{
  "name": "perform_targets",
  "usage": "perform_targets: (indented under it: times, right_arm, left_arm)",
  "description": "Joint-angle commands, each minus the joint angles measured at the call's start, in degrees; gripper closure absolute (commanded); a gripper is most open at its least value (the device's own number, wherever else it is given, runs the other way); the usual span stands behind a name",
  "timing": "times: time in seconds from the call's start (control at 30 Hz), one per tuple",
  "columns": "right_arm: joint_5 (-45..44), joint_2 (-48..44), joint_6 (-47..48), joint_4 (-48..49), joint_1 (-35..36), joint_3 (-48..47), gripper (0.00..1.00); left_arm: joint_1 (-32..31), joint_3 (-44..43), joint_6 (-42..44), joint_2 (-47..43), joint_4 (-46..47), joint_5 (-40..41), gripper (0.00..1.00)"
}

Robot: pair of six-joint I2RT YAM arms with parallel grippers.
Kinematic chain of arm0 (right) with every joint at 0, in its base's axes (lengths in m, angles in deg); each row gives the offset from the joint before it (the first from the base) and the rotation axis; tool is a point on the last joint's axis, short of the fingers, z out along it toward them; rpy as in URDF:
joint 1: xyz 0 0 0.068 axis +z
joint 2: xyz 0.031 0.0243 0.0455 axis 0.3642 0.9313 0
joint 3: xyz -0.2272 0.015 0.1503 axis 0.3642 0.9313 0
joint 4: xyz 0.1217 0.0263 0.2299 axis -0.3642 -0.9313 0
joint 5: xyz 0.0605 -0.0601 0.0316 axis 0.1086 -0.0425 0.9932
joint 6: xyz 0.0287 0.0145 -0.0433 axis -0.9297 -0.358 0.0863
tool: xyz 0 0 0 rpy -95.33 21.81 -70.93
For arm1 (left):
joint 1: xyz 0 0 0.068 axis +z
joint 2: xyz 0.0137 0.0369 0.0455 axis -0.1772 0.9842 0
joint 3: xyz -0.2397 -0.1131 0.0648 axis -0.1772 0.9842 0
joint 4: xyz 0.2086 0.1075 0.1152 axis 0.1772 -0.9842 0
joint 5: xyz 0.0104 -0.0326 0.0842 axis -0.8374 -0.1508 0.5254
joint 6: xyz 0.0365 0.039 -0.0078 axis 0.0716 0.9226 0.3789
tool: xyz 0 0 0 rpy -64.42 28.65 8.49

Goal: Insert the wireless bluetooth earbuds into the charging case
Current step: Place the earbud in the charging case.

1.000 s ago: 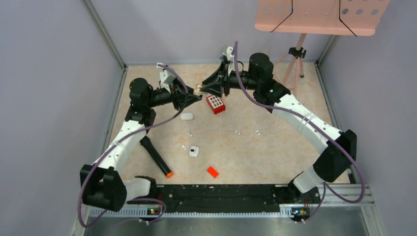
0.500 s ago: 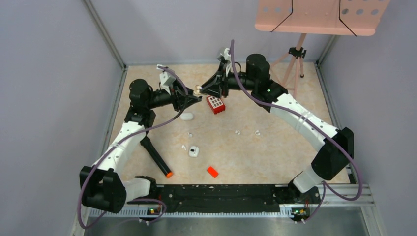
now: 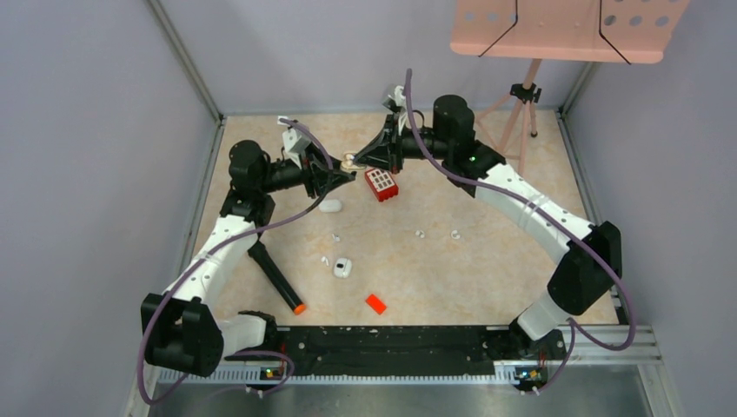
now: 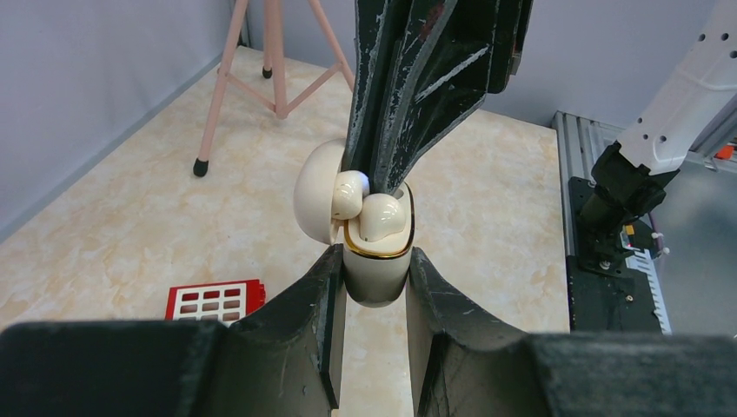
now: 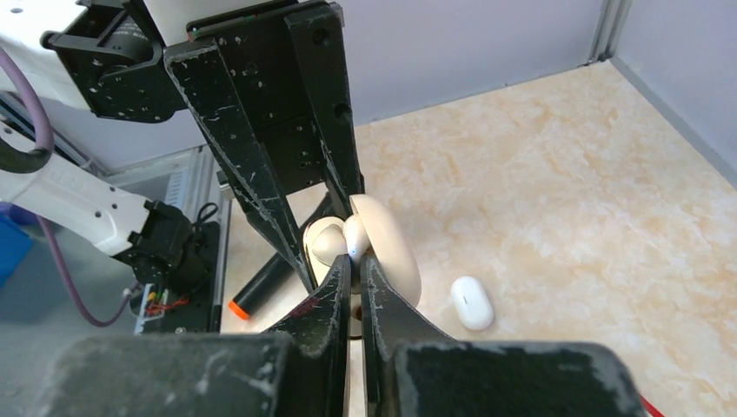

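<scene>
My left gripper (image 4: 375, 257) is shut on a cream charging case (image 4: 375, 276) with a gold rim and holds it upright above the table, its lid (image 4: 311, 193) open. One cream earbud (image 4: 384, 217) sits in the case. My right gripper (image 5: 356, 259) comes in level from the right and is shut on nothing, its tips against a second cream earbud (image 5: 355, 238) at the case's mouth, between the seated earbud and the lid (image 5: 393, 252). In the top view both grippers meet at the case (image 3: 350, 162) at the back middle. Loose white earbuds (image 3: 335, 237) (image 3: 420, 234) (image 3: 454, 234) lie on the table.
A red block (image 3: 381, 183) lies just right of the grippers. A closed white case (image 3: 329, 206) and another small white case (image 3: 342, 268) lie on the table. A black marker (image 3: 275, 276) and an orange-red chip (image 3: 375, 303) lie nearer the front. A pink stand (image 3: 521, 95) is at the back right.
My right arm has edged slightly left toward the case with the earbud. My left arm holds the case in the same place.
</scene>
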Motion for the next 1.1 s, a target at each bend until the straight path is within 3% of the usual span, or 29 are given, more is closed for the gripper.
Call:
perform_targets:
  times: [0.0,0.2,1.07]
  right_arm:
    - [2.0,0.98,-5.24,5.71,-1.96,0.28,1.0]
    - [4.83,-0.42,-7.88,9.26,-4.54,2.05,1.0]
    - [7.8,-3.46,-6.05,8.73,-4.61,6.14,1.0]
  left_arm:
    - [-0.55,0.26,0.23,-2.22,2.78,-2.98,1.0]
    - [-0.34,-0.07,0.42,-2.27,2.54,-3.3,1.0]
    - [0.59,-0.97,-1.5,-1.98,3.09,-0.7,1.0]
